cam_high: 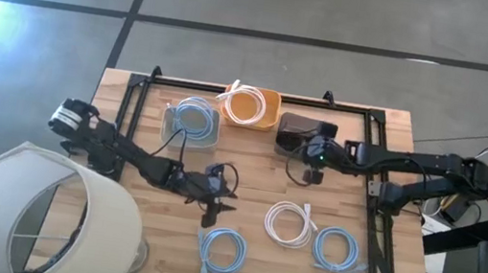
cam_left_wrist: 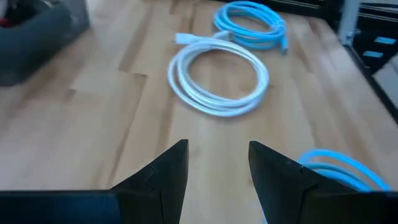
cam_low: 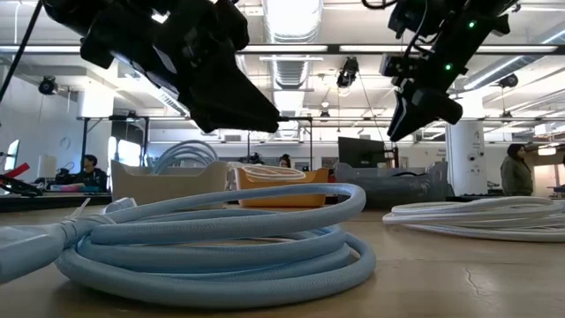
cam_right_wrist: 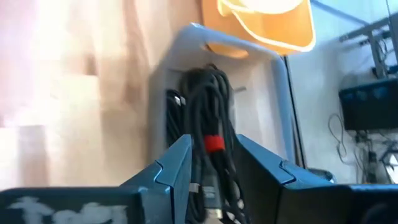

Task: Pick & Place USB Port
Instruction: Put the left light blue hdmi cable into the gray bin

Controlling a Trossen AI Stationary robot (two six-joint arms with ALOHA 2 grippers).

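My left gripper (cam_high: 215, 200) (cam_left_wrist: 217, 165) hovers open over bare wood at mid-table, near a light-blue cable coil (cam_high: 220, 249) (cam_left_wrist: 339, 165) that lies flat on the table. A white coil (cam_high: 291, 223) (cam_left_wrist: 217, 81) and a second blue coil (cam_high: 336, 247) (cam_left_wrist: 252, 15) lie flat farther right. My right gripper (cam_high: 315, 164) (cam_right_wrist: 211, 168) is open and raised at the near edge of the dark grey tray (cam_high: 298, 130) (cam_right_wrist: 273, 87). A black cable bundle with a red tie (cam_right_wrist: 211, 118) lies in that tray and shows between the fingers. The low view shows nothing hanging from this gripper (cam_low: 415, 115).
Along the far side stand a pale tray holding a blue coil (cam_high: 193, 121) and an orange tray holding a white coil (cam_high: 253, 107). A black frame (cam_high: 136, 111) borders the table. A large white lampshade (cam_high: 39, 212) covers the near left corner. People sit in the room behind.
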